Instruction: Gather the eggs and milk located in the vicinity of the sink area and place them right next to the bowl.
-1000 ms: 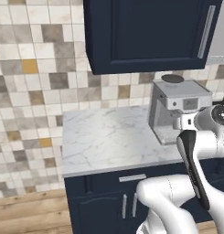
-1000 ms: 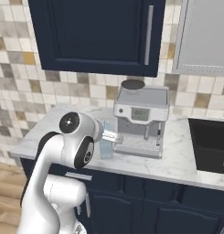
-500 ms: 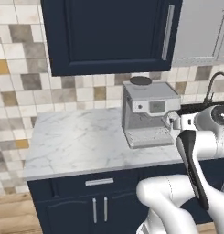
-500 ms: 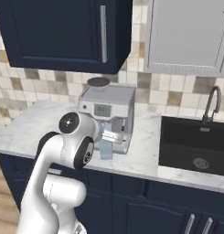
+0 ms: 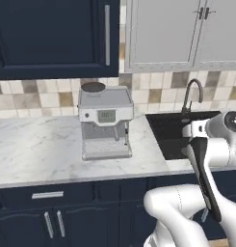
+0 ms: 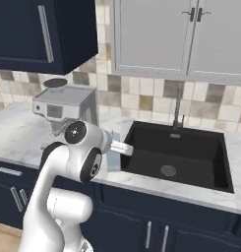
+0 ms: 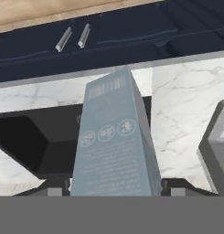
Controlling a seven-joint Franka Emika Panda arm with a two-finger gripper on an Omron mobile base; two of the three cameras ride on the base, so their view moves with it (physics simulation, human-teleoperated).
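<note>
My gripper (image 7: 115, 191) is shut on the milk (image 7: 114, 141), a pale blue-grey carton that stands between the two fingertips (image 7: 55, 190) in the hand view. In the right base view the milk (image 6: 113, 158) shows behind my forearm, just left of the sink area (image 6: 177, 153), with the gripper (image 6: 118, 147) at its upper part. The sink area (image 5: 186, 129) is a black sunken basin with a dark gooseneck tap (image 5: 190, 94). Its dark basin (image 7: 29, 141) lies left of the carton in the hand view. The eggs and the bowl are out of view.
A grey coffee machine (image 5: 105, 121) stands on the marble counter (image 5: 37, 149) left of the sink, also as the coffee machine (image 6: 63, 106) behind my arm. Dark and grey wall cupboards hang above. Navy drawers with metal handles (image 7: 73, 37) run below the counter edge.
The whole picture has shifted: the base has driven to the right, so the coffee machine slid left and the sink came fully into view. The carton stays in my grip.
</note>
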